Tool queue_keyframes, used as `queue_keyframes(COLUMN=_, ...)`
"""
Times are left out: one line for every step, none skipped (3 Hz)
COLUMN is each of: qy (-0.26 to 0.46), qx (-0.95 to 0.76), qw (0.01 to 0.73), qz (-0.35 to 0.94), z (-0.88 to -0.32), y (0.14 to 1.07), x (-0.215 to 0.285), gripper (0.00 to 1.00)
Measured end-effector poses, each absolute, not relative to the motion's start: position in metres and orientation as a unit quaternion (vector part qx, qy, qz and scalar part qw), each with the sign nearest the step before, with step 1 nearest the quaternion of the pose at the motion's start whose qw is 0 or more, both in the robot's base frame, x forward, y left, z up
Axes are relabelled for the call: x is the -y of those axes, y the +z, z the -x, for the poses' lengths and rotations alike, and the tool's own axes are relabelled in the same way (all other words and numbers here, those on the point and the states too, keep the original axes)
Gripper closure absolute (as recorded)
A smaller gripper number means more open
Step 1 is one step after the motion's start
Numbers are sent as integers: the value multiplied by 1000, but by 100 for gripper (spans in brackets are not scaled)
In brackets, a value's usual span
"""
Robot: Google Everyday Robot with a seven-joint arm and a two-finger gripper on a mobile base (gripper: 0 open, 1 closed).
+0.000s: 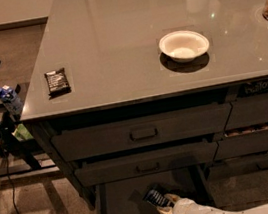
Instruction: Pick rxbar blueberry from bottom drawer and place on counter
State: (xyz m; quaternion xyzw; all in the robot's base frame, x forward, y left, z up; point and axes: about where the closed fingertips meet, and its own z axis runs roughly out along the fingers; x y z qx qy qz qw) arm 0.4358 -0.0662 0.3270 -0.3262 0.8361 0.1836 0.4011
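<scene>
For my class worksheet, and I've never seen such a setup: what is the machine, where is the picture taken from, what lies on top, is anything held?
One camera looks down on a cabinet; its mounting is unknown. The pale tube at the bottom is a robot arm ending in a claw, reaching into the open bottom drawer. The claw is at a dark blue snack bar, the rxbar blueberry; it grips the bar. On the grey counter lie a black-wrapped bar and a white bowl.
</scene>
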Motion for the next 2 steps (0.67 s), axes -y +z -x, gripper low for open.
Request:
queue_keyframes(qy=165, qx=-831, qw=407, qz=341, z=-434, y=355, x=65, gripper=100)
queue_keyframes(qy=145, qx=-826, qw=417, qz=349, z=-436, y=388, x=65, gripper=100)
